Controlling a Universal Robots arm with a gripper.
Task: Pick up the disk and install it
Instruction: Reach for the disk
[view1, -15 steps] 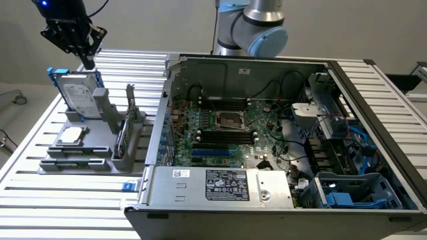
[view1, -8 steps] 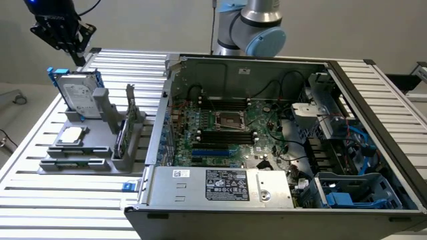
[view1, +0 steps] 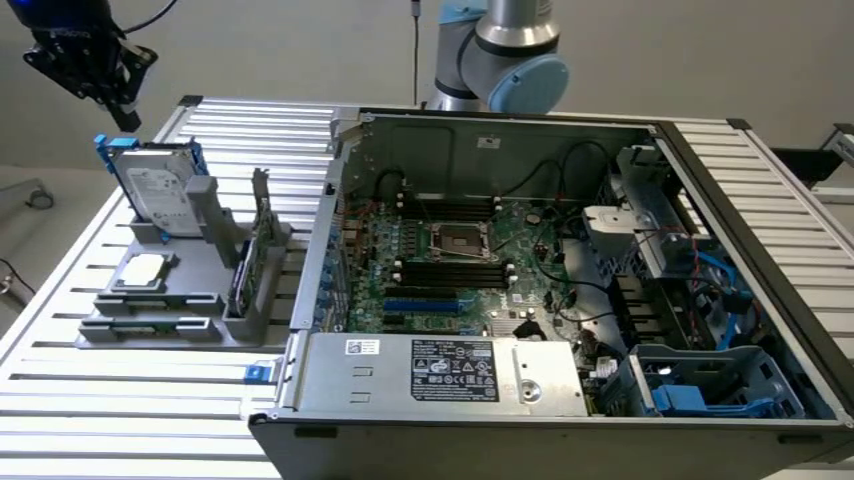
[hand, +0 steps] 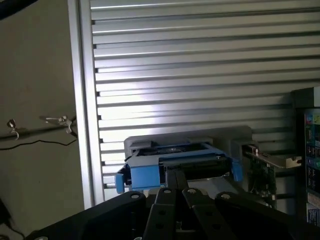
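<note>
1. Tool (view1: 118, 95) hangs in the air at the exterior view's upper left, over the edge of the slatted metal table (view1: 80, 400). It is closed and grips nothing.
2. In the wrist view the two dark fingertips (hand: 170, 181) meet with no gap between them, and the disk (hand: 145, 175) lies beyond them.
3. The disk (view1: 158, 190) stands tilted on its edge in a grey holder (view1: 174, 310) at the exterior view's left part of the table. Its white label faces outward and the blue carrier frames it. It sits below the tool and clearly apart from it.
4. A small square silver chip (view1: 144, 272) lies flat on the holder, nearer the camera than the disk.
5. A thin dark circuit card (view1: 247, 270) stands upright in the holder, on the side toward the computer case (view1: 507, 140).
6. The case lies open on the table at the exterior view's right of the holder. Its motherboard (view1: 454, 260) is exposed, and a blue drive bay (view1: 707, 385) sits in its near right corner.
</note>
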